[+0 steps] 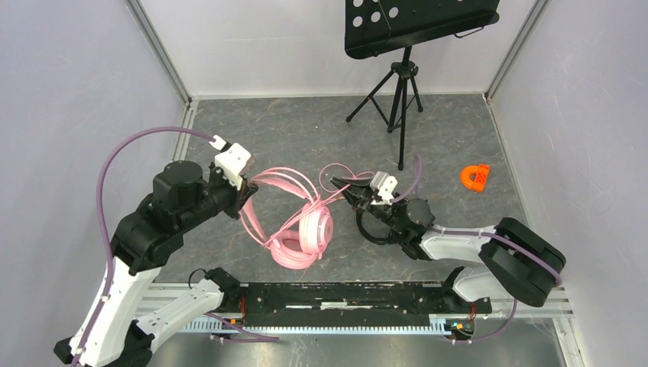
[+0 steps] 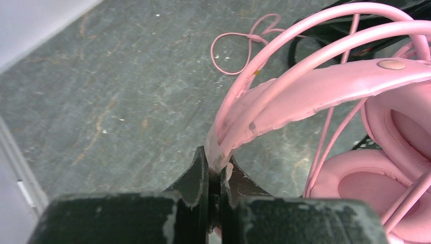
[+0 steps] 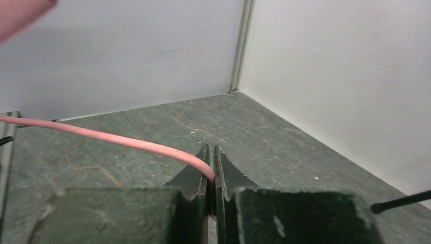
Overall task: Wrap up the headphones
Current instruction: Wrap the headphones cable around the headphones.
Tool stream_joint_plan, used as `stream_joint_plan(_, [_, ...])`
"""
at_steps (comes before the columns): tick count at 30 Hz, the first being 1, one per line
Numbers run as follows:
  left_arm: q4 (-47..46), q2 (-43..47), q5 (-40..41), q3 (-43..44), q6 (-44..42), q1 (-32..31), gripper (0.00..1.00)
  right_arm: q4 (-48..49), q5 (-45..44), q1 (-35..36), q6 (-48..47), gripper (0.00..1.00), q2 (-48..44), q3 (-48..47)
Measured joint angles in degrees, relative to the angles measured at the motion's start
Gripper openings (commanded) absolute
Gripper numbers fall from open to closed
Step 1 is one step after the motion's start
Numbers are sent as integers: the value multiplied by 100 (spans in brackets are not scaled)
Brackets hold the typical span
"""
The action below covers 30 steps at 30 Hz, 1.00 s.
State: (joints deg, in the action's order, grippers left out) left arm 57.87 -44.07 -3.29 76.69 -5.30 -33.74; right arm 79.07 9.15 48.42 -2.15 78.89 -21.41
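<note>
left end effector (image 2: 219, 161) clenched on the arched band of the pink padded over-ear headphones (image 1: 313, 228) held up above the grey surface (image 1: 306, 138), likely steadying them, right end effector (image 3: 211, 153) pinching the long thin pink cable (image 3: 101, 136), seemingly to lead it round for winding.

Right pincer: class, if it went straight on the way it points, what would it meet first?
The way looks free: beyond the right pincer, shut on the pink cable, only bare floor, then probably the wall corner.
</note>
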Motion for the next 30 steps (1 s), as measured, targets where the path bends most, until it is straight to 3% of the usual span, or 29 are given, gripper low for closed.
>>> stream_joint_plan(16, [-870,-216,1174,-560,-1703,-15,2,-3967,868,-57,575,0,-1364,-994])
stream_joint_plan(30, [-1167,-63,424,-979,-2398,-15,2,-5855,901,-57,793,0,-1537,-1993])
